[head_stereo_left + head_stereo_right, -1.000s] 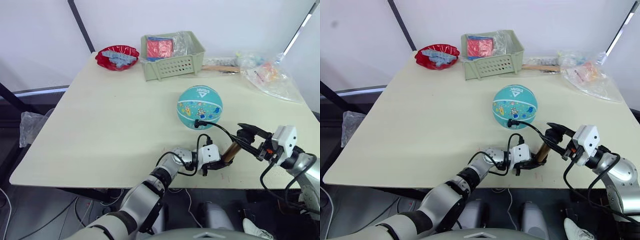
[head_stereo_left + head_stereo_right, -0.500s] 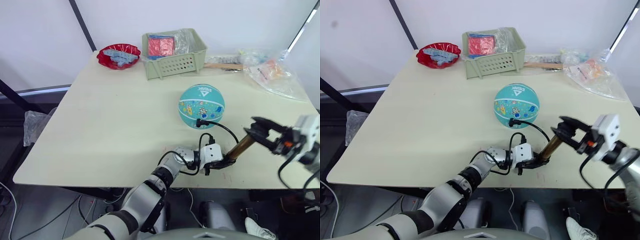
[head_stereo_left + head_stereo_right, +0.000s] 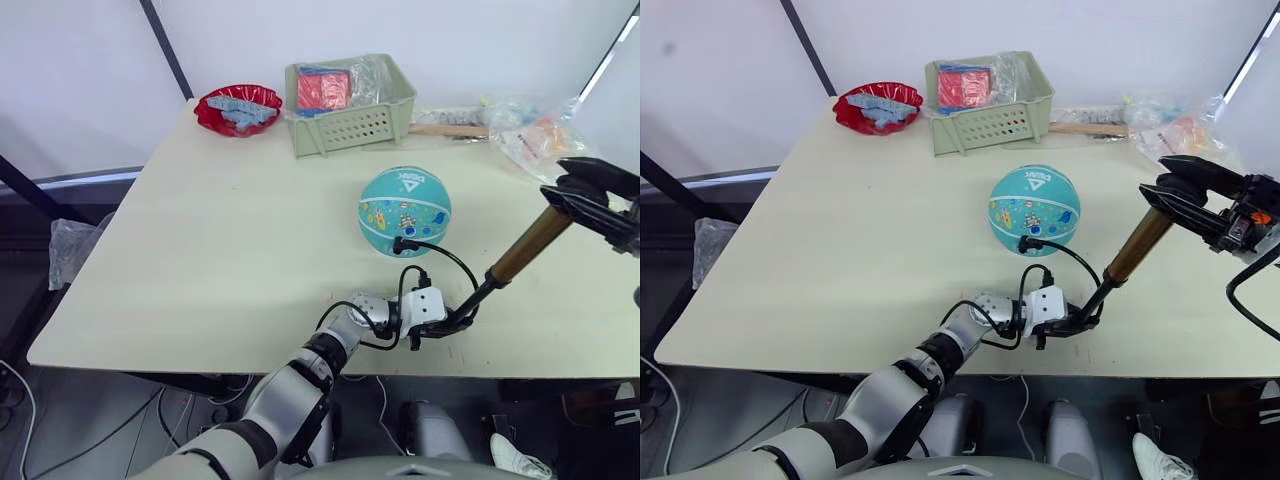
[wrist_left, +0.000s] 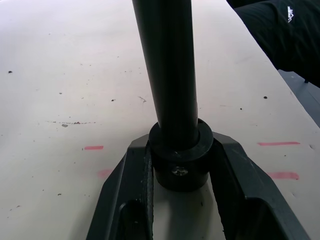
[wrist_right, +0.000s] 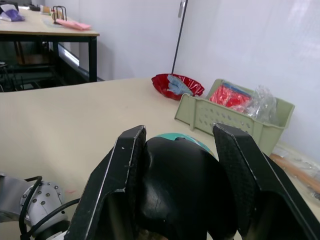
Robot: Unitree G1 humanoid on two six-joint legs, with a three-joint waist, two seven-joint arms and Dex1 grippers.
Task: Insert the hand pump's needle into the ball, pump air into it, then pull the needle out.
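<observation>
Teal ball (image 3: 404, 211) mid-table, white triangle logo on top, lettering too small to read. Left gripper (image 4: 181, 172) clamped on hand pump (image 3: 520, 248) base; right gripper (image 5: 180, 186) closed around its black handle, raised.

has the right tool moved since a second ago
Yes. The right tool, shut on the hand pump handle, rose up and back from the near table edge, extending the pump.

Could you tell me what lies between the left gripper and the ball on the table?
In the left eye view, the pump's black hose loops from beside the left gripper up to the ball; the table under it is otherwise bare.
</observation>
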